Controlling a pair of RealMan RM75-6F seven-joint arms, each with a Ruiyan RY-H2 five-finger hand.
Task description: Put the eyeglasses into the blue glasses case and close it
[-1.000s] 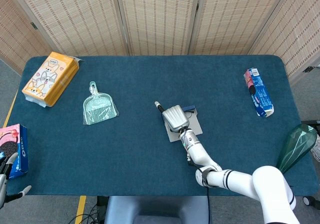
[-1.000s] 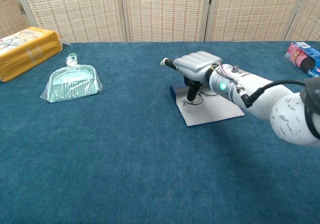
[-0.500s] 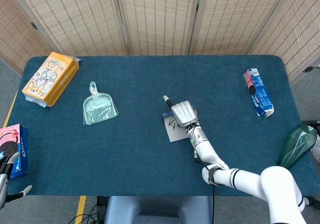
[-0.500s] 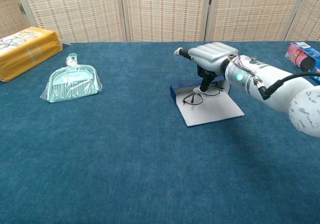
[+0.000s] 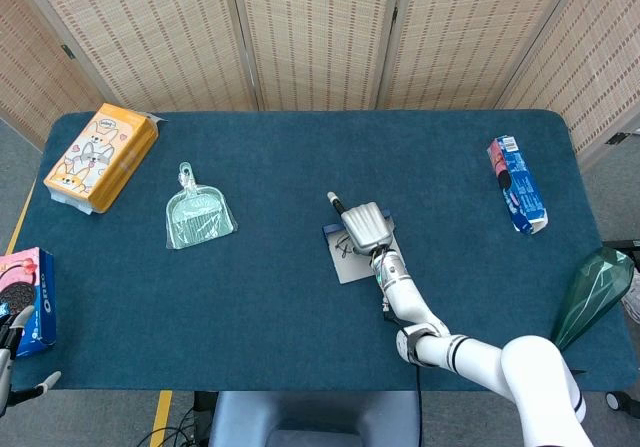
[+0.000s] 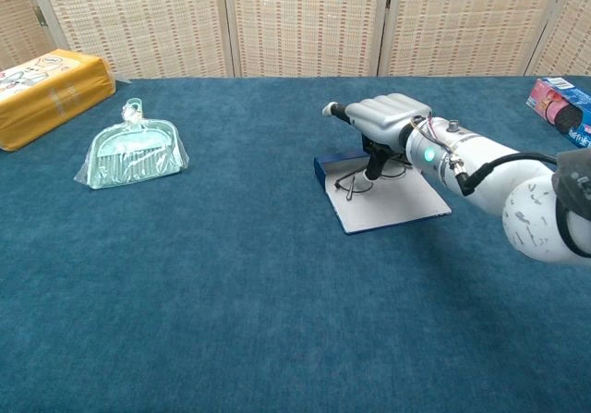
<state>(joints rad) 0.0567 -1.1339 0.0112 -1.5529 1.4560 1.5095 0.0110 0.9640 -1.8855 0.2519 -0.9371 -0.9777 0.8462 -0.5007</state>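
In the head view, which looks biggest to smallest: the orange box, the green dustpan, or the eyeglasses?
1. Orange box, clearly largest.
2. Green dustpan.
3. Eyeglasses, smallest and partly hidden beneath the right hand.

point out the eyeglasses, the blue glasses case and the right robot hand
eyeglasses (image 6: 352,185), chest view, on the near lens rim.
blue glasses case (image 6: 397,205), chest view, on the bare pale lining of the open case.
right robot hand (image 6: 383,115), chest view, on the back of the hand above the eyeglasses.
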